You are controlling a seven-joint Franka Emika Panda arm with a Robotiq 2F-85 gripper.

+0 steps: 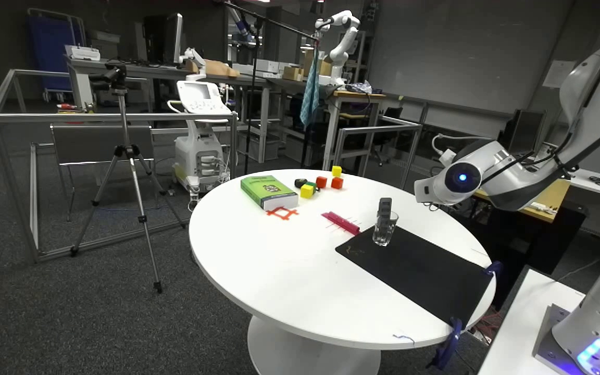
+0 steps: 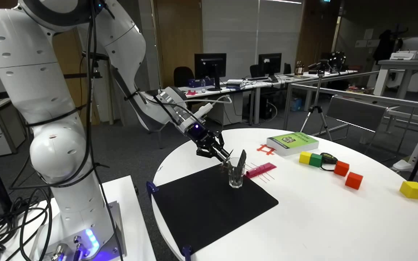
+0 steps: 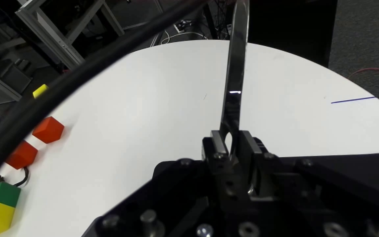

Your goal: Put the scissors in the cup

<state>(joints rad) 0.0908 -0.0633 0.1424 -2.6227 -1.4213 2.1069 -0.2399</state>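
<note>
The cup stands upright on the black mat in both exterior views, a small clear glass [image 1: 382, 238] [image 2: 235, 179]. A dark flat thing [image 1: 385, 207] leans in it and sticks out above the rim [image 2: 242, 158]. In the wrist view my gripper [image 3: 233, 142] is shut on a long, dark, shiny strip with a narrow gap at its base, which looks like the scissors [image 3: 234, 98]; its far end leaves the frame top. In an exterior view my fingertips [image 2: 226, 156] overlap the cup's rim; contact cannot be told. The wrist view does not show the cup.
The mat [image 2: 209, 210] is fixed by blue clamps at the table's edge. A pink strip [image 1: 341, 223] lies beside it. A green book [image 1: 269, 191], orange tape marks [image 1: 282, 212], a tape measure [image 2: 328, 158] and several blocks, such as a red block [image 2: 354, 180], are on the white table [image 1: 258, 281].
</note>
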